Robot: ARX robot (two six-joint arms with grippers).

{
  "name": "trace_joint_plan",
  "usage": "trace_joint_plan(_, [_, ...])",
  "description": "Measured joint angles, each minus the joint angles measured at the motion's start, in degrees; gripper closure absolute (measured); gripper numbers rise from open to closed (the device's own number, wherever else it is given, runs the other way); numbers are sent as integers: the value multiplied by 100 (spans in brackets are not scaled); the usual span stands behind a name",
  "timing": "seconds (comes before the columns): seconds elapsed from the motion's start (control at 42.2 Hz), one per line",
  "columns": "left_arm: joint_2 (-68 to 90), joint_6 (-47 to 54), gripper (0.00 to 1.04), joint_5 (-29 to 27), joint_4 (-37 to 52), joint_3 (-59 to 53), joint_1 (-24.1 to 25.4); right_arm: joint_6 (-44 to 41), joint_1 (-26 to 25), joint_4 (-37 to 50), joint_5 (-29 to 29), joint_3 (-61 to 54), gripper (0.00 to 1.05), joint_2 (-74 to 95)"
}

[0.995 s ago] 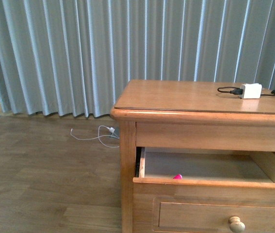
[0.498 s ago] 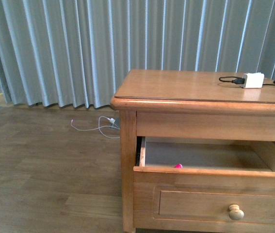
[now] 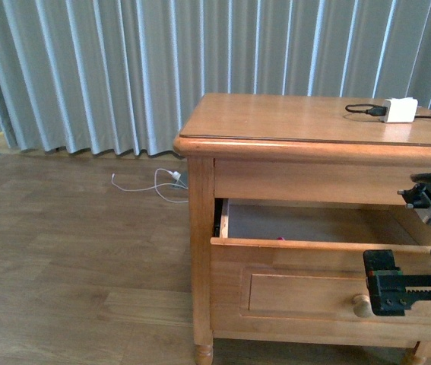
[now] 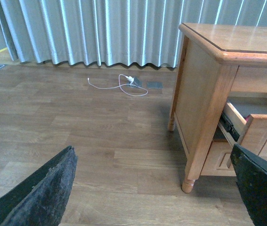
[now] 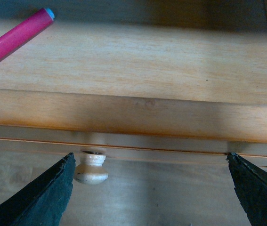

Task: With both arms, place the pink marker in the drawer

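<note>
The right hand [image 3: 397,293] has come into the front view, jaws spread before the drawer's [image 3: 306,293] knob [image 3: 362,306].
</note>
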Motion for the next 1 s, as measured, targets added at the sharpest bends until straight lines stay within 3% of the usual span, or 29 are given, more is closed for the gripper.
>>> trace_joint_plan(0.521, [0,0,6,0,0,0,0,-79,153,1816,485,1093,9,1390])
trace_joint_plan(0.995, [-2,0,6,0,0,0,0,-114,205,2114,686,1517,9,1952])
